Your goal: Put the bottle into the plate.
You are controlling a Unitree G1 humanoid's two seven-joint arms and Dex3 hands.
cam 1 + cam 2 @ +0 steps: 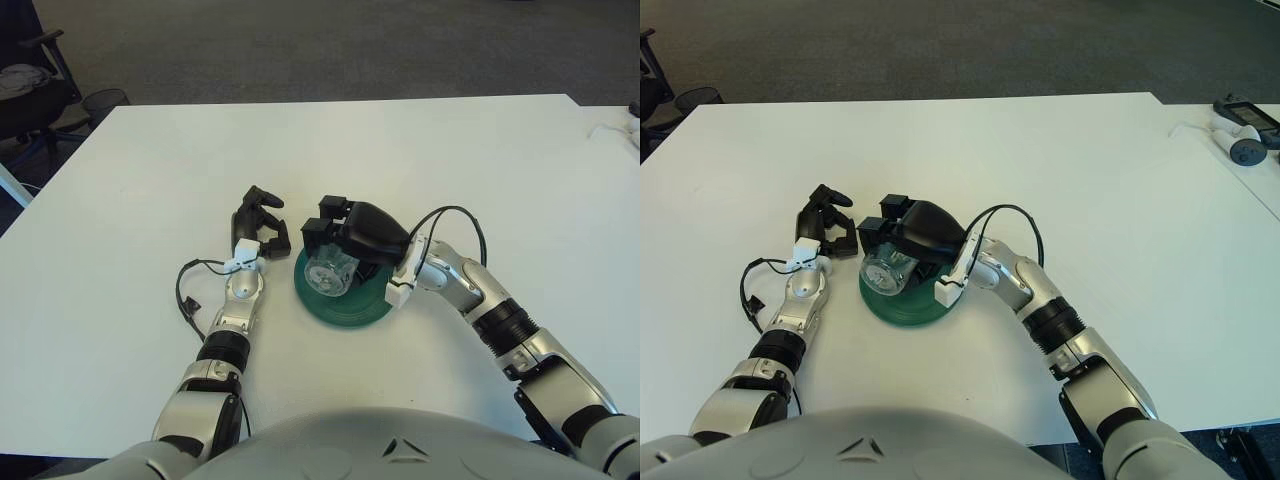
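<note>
A clear plastic bottle [330, 270] lies in the fingers of my right hand [345, 243], which is shut on it and holds it low over the dark green plate [350, 310]. The bottle's round base faces me, and whether it touches the plate I cannot tell. In the right eye view the same bottle [886, 271] shows over the plate's [910, 312] left part. My left hand [258, 222] shows just left of the plate on the white table [130, 200], fingers curled and holding nothing.
A black cable [188, 290] loops beside my left forearm. A grey device with a white cord [1240, 130] lies on a neighbouring table at the far right. A dark office chair [30, 85] stands past the table's far left corner.
</note>
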